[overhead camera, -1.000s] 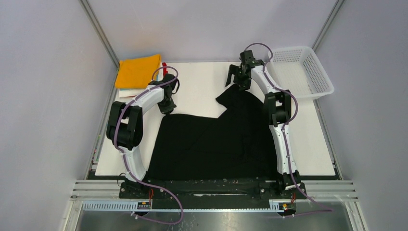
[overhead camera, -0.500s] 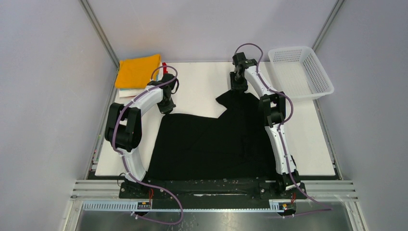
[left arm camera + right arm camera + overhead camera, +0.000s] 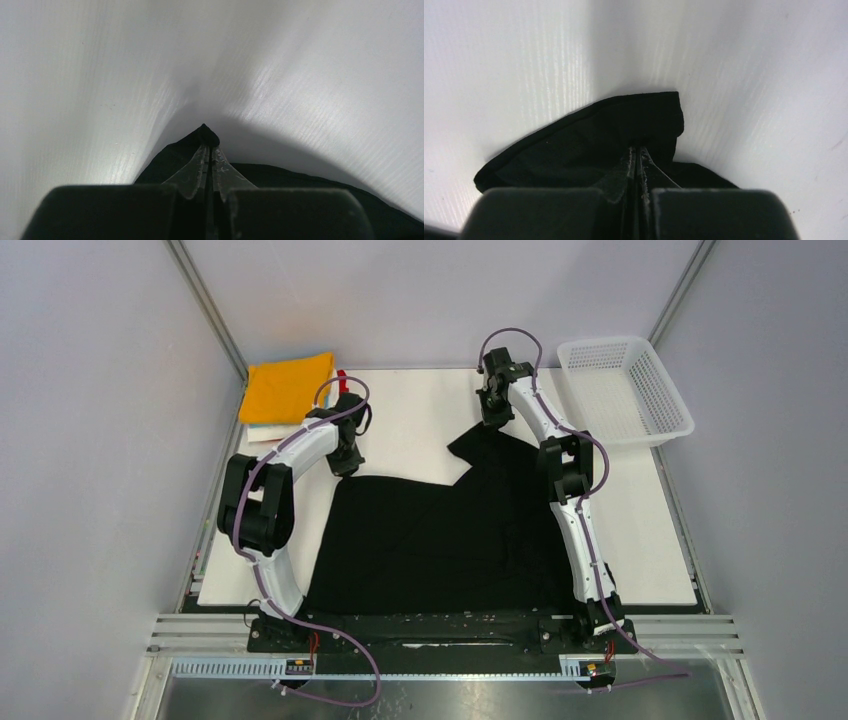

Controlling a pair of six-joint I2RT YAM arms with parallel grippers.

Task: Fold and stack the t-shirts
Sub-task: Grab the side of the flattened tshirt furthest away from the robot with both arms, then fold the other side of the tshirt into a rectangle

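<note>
Top external view: the black t-shirt lies spread across the middle of the white table, near hem down by the arms' bases; the left gripper is down on its far left corner; the right gripper is down on the far right corner, where the cloth runs out in a narrow tongue. On the left wrist view, the jaws are pressed together, pinching a small peak of black cloth; on the right wrist view, the jaws are likewise closed on a folded flap of the shirt. At the far left sits the folded orange-yellow t-shirt atop a stack, pale edges and a sliver of red peeking out; the mesh basket stands far right, apart from the black shirt.
</note>
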